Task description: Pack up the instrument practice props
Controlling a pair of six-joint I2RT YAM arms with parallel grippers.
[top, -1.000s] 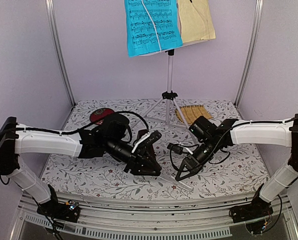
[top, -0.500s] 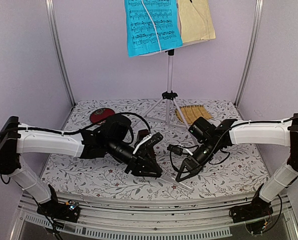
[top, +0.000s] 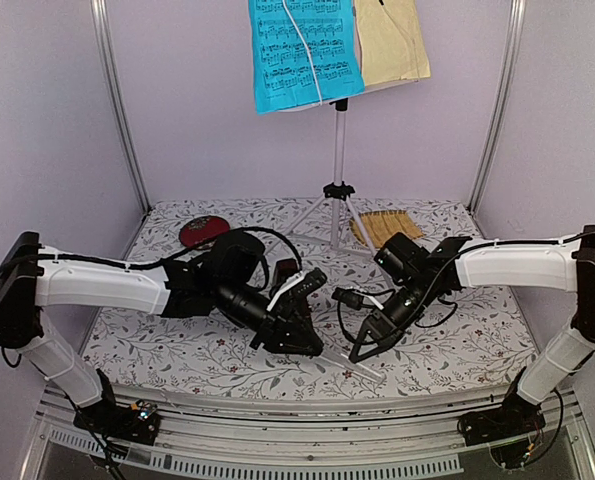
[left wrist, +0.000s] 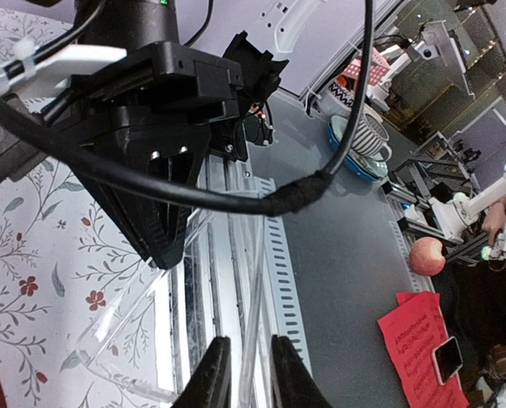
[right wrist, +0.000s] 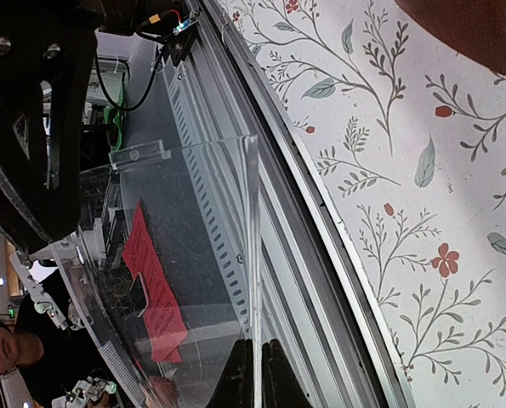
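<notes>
The clear plastic box (top: 349, 362) at the near edge of the floral worktop (top: 457, 340) has one thin wall clamped in the right gripper (right wrist: 254, 374) jaws, while the left gripper (left wrist: 249, 374) jaws straddle another edge, narrowly apart.

The left arm (top: 97, 285) reaches inward from its base with the forearm nearly level. Its wrist is bent so that the left gripper (top: 310, 346) points down and toward its partner. Its fingers (left wrist: 217, 378) stand a narrow gap apart, and the edge of a clear panel (left wrist: 258, 272) runs between them. The right arm (top: 517, 265) mirrors this pose, with the right gripper (top: 356, 354) angled down and inward. Its fingers (right wrist: 242, 374) are pressed together on the panel's thin edge. The two sets of fingertips are near each other but apart.
</notes>
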